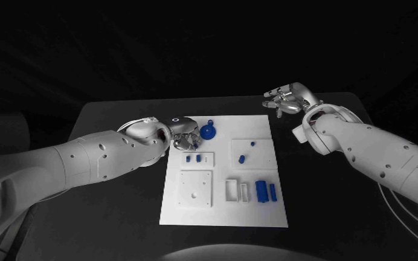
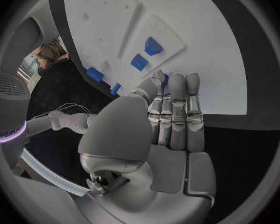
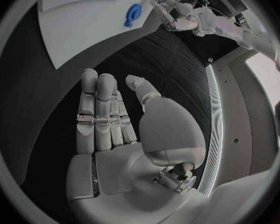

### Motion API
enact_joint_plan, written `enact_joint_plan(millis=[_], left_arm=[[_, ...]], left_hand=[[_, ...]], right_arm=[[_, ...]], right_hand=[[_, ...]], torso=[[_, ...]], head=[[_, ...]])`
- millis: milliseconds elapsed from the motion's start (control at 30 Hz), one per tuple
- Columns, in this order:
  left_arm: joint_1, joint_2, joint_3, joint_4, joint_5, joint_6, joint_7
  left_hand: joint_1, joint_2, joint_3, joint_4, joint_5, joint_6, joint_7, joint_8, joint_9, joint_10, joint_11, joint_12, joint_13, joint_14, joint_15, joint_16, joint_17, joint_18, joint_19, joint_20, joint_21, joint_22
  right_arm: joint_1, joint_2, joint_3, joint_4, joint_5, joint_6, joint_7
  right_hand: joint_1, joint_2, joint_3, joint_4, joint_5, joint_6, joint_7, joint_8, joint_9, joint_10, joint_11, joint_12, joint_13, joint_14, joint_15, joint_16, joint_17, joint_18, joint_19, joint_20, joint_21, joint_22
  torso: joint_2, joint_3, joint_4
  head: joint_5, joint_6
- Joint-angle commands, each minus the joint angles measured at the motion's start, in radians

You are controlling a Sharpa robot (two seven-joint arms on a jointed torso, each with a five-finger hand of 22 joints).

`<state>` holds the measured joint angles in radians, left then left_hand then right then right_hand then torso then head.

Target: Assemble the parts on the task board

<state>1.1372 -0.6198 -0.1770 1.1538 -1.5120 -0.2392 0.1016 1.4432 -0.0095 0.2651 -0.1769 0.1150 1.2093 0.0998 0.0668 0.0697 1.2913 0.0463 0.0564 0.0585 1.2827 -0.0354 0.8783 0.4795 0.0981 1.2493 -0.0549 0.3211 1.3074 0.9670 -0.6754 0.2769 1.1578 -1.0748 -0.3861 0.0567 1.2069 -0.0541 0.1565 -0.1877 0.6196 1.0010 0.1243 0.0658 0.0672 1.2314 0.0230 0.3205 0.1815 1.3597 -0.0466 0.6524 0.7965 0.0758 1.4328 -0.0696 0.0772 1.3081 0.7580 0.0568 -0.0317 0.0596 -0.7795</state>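
- Fingers (image 2: 177,112) of the left hand (image 1: 180,133) straight and side by side, thumb alongside, clamped on nothing; poised over the far left part of the white board (image 1: 261,212), close to the round blue part (image 1: 209,131).
- Fingers (image 3: 99,114) of the right hand (image 1: 287,101) likewise extended and close together, holding nothing; parked over the black table (image 1: 113,113) just beyond the board's far right corner.
- Risk: knocking the round blue part out of place while closing in, since the left hand sits right beside it.
- Risk: grasping blind; possibly a small blue piece already under the left fingertips in the wrist view, but too hidden to tell.
- Risk: sliding the whole board if pressed sideways, with nothing seen fixing it to the table.
- Risk: small pegs slipping from broad fingertips.
- Small plate near the left hand: two short blue pegs (image 1: 193,158) standing in it.
- Square plate (image 1: 246,152) toward the right: two small blue pieces on it.
- Large plate (image 1: 196,188) at near left: holes only, no blue piece.
- White frame (image 1: 238,190) at the near edge: seemingly bare, with a blue block (image 1: 260,191) and a blue bar (image 1: 272,192) just beside it, outside the frame.
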Motion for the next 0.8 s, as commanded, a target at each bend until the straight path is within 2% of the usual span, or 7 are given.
enact_joint_plan(millis=[33, 300, 667, 800], left_arm=[[-0.004, 0.005, -0.002, 0.0, 0.0, 0.019, 0.003], [-0.004, 0.009, -0.003, -0.003, -0.001, 0.042, -0.003], [-0.004, 0.011, -0.014, -0.009, -0.005, 0.083, -0.007], [-0.004, 0.009, -0.016, -0.01, -0.005, 0.091, -0.007]], left_hand=[[-0.004, 0.01, 0.004, 0.003, 0.005, -0.004, 0.0, -0.003, 0.0, 0.007, -0.001, 0.003, 0.002, 0.001, 0.0, 0.001, 0.002, 0.01, -0.007, 0.0, 0.003, 0.02], [-0.008, 0.009, 0.002, 0.006, 0.003, -0.004, -0.001, -0.003, 0.0, 0.004, -0.001, 0.003, 0.002, -0.004, 0.001, 0.001, 0.002, 0.009, -0.011, 0.001, 0.001, 0.02], [-0.023, 0.005, -0.014, 0.019, -0.01, 0.002, -0.004, -0.003, 0.001, -0.024, 0.006, 0.003, 0.001, -0.032, 0.009, 0.014, 0.003, 0.004, -0.026, 0.009, -0.009, 0.019], [-0.031, -0.004, -0.019, 0.026, -0.01, 0.0, -0.005, -0.003, 0.0, -0.029, 0.008, 0.003, 0.001, -0.039, 0.011, 0.023, 0.0, 0.004, -0.023, 0.011, -0.023, 0.015]], right_arm=[[0.0, 0.0, 0.001, 0.001, -0.003, 0.009, 0.002], [0.0, 0.001, 0.001, 0.001, -0.003, 0.01, 0.002], [0.0, -0.001, 0.001, 0.0, -0.003, 0.01, 0.001], [0.0, -0.001, 0.001, 0.0, -0.003, 0.01, 0.001]], right_hand=[[-0.006, -0.004, 0.004, 0.0, 0.005, -0.001, 0.005, -0.003, -0.001, 0.006, 0.003, 0.004, 0.001, -0.004, 0.0, 0.006, -0.001, 0.019, 0.0, 0.002, -0.001, 0.001], [-0.006, -0.004, 0.004, 0.0, 0.005, -0.001, 0.005, -0.003, -0.001, 0.006, 0.003, 0.004, 0.001, -0.004, 0.0, 0.006, -0.001, 0.019, 0.0, 0.002, -0.001, 0.001], [-0.008, -0.004, 0.004, 0.001, 0.005, -0.001, 0.005, -0.003, -0.001, 0.006, 0.003, 0.005, 0.001, -0.004, 0.0, 0.006, -0.001, 0.019, -0.001, 0.002, -0.001, 0.001], [-0.008, -0.004, 0.004, 0.001, 0.005, -0.001, 0.005, -0.003, -0.001, 0.006, 0.003, 0.005, 0.001, -0.004, 0.0, 0.006, -0.001, 0.019, -0.001, 0.002, -0.001, 0.001]], torso=[[-0.001, -0.0001, 0.0001], [0.0, -0.0001, -0.0001], [0.0, 0.0001, 0.0002], [0.0, -0.0006, 0.0]], head=[[0.0, 0.0], [-0.002, 0.001], [-0.003, 0.001], [-0.004, 0.001]])
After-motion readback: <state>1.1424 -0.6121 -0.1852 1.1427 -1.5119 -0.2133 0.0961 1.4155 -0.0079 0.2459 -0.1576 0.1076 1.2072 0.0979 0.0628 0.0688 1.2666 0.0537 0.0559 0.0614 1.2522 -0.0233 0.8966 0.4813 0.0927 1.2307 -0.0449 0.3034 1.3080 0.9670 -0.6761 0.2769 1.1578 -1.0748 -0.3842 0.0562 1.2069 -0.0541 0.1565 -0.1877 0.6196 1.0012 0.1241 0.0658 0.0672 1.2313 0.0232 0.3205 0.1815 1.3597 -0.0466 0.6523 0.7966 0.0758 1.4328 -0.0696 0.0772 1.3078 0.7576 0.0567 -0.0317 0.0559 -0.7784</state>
